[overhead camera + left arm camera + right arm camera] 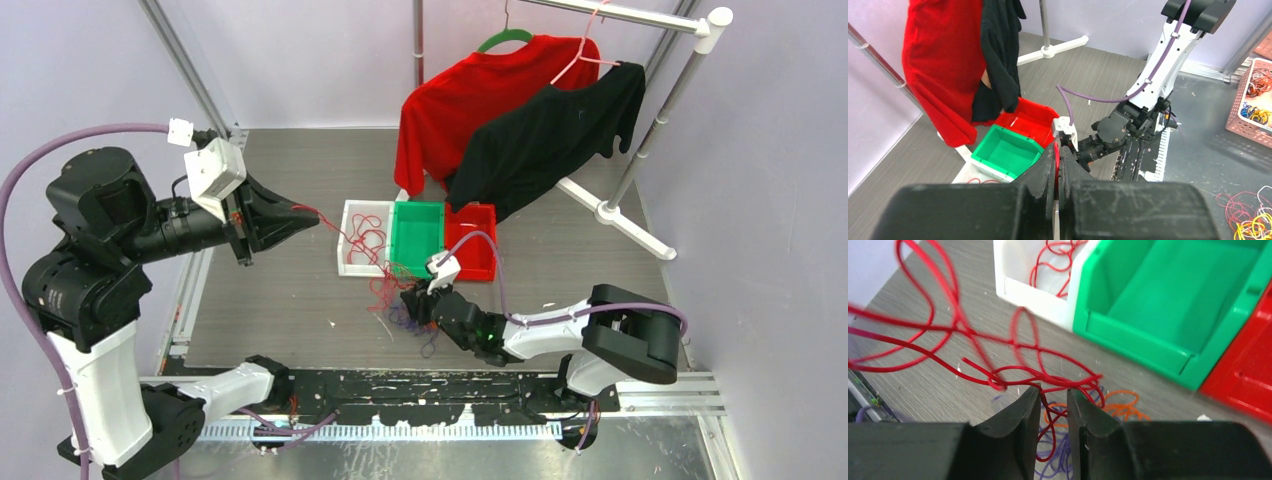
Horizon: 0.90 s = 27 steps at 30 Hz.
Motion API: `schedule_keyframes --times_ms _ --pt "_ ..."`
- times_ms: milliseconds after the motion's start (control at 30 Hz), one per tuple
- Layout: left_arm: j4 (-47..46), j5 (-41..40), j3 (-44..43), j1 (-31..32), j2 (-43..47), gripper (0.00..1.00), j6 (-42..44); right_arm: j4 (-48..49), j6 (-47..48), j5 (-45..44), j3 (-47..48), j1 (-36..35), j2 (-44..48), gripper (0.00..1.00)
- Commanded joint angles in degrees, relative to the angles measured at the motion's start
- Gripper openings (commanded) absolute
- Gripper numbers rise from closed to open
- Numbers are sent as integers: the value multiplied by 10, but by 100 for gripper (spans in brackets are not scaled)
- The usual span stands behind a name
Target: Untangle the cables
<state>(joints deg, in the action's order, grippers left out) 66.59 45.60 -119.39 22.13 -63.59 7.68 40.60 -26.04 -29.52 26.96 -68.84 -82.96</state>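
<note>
The cables (388,296) lie as a small red, orange and purple tangle on the table in front of the bins. My left gripper (303,214) is raised to the left and shut on a red cable (328,224) that runs down toward the white bin (343,240); red shows between its closed jaws (1056,159). My right gripper (1054,392) hovers low over the tangle, open with a narrow gap. A red cable loop (1048,440) hangs between its fingers, with orange strands (1123,407) and purple strands (1060,460) beneath. More red cable (1053,260) lies in the white bin (1033,292).
A green bin (418,232) and a red bin (478,258) stand right of the white one. Behind them a clothes rack (610,212) holds a red shirt (470,100) and a black shirt (550,140). A pink basket (1235,117) of cables sits off the table.
</note>
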Motion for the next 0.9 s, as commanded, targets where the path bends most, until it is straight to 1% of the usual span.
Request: schedule_keyframes --times_ms 0,200,267,367,467,533,633,733,867 --pt "-8 -21 -30 3 -5 0 23 48 -38 -17 -24 0 -5 31" --pt "-16 -47 -69 3 -18 0 46 57 -64 -31 -64 1 -3 28" --pt "-34 -78 -80 3 -19 0 57 54 -70 -39 -74 0 -1 26" --pt "-101 -167 -72 3 -11 0 69 54 -80 -47 -90 0 2 25" --pt "-183 -268 -54 3 2 0 86 57 -91 -51 -103 0 6 25" --pt "-247 -353 -47 3 4 0 95 61 -98 -53 -112 0 8 25" --pt "-333 -448 -27 3 10 0 115 73 -110 -58 -129 0 12 25" --pt "-420 -498 9 3 22 0 144 78 -117 -59 -144 0 20 26" --pt "-463 -543 13 3 20 0 162 78 -122 -63 -160 0 39 28"
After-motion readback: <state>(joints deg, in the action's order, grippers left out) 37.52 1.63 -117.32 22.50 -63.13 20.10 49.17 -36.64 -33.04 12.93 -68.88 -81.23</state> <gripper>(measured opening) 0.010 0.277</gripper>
